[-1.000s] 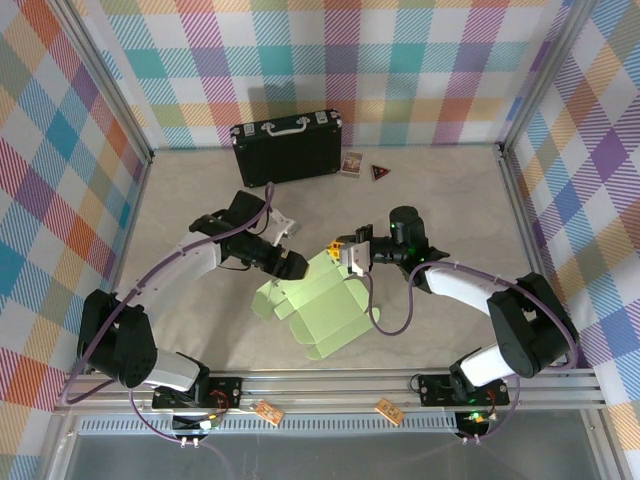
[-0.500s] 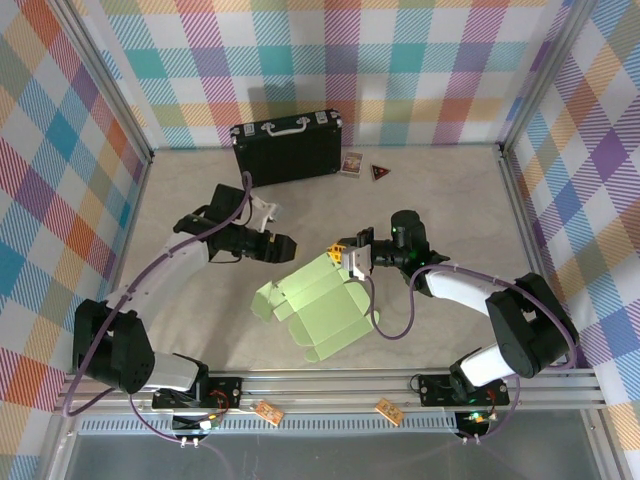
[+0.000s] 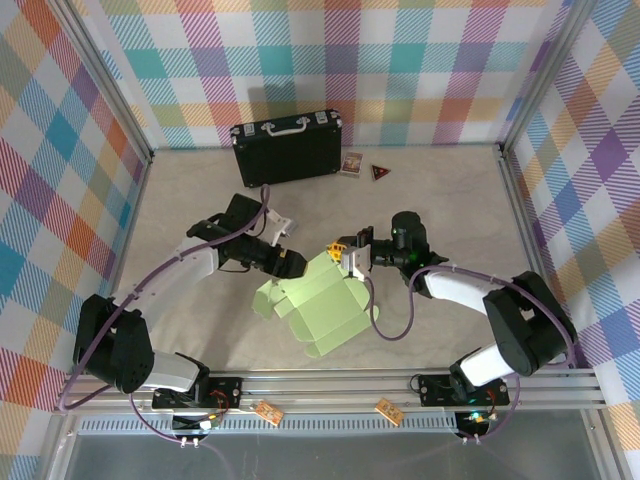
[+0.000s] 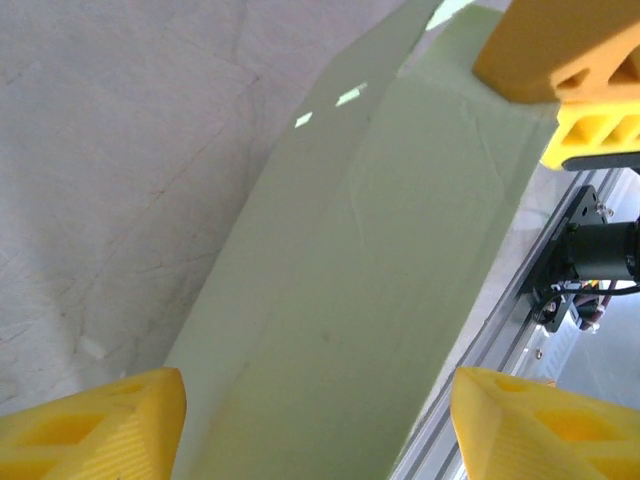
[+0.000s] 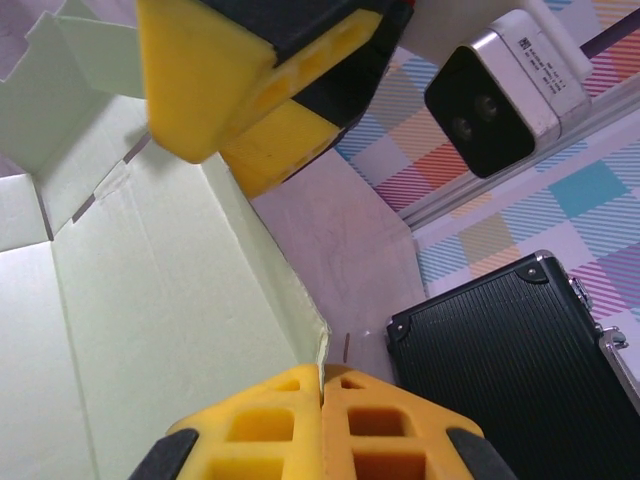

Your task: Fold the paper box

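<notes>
Table (image 3: 450, 200) centre: paper box (image 3: 322, 305), half-formed. Your right claw (image 5: 322, 375) pinches its far wall; left claw (image 4: 320, 420) gapes over side flap (image 4: 330, 290), gripping nothing. Next, likely: right claw lets go of the box.

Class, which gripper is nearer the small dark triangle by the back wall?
Right. The right gripper, pinching the far edge of the paper box, is just near-left of the triangle. The open left gripper sits farther left, over the box's left side.

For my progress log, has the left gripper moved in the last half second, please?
Yes: the left gripper moved right and nearer the bases, away from the black case.
</notes>
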`<state>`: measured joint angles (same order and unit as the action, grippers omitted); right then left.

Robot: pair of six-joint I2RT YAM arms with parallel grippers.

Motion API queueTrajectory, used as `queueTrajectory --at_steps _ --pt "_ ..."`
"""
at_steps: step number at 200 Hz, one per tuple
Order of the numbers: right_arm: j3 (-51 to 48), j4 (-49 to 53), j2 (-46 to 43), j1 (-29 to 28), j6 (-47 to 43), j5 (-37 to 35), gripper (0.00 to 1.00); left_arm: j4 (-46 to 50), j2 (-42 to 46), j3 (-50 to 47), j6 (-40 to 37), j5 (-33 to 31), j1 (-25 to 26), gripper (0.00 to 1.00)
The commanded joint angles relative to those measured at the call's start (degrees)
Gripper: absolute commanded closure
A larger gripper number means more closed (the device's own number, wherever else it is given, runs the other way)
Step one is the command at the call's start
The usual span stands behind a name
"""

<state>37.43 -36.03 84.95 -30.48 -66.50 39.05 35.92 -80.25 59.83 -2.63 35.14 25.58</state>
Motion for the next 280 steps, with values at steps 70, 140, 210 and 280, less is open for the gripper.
queueTrajectory --at_steps 70,140,210,280 --pt "-2.27 -7.7 2.86 -0.29 2.21 -1.8 0.92 3.93 -3.26 0.15 -0.1 -8.34 2.67 0.37" --pt "-5.26 -20.55 1.49 -0.3 17.16 -11.56 0.3 6.58 1.27 -0.29 -1.03 -15.88 5.29 0.37" --pt "7.56 31.23 -18.25 -0.29 77.34 -32.35 0.27 5.99 2.09 0.37 0.73 -18.38 5.97 0.42" --pt "25.31 65.11 -2.64 -6.36 101.06 -29.27 0.36 12.11 11.94 1.78 18.99 -34.64 -9.76 0.42"
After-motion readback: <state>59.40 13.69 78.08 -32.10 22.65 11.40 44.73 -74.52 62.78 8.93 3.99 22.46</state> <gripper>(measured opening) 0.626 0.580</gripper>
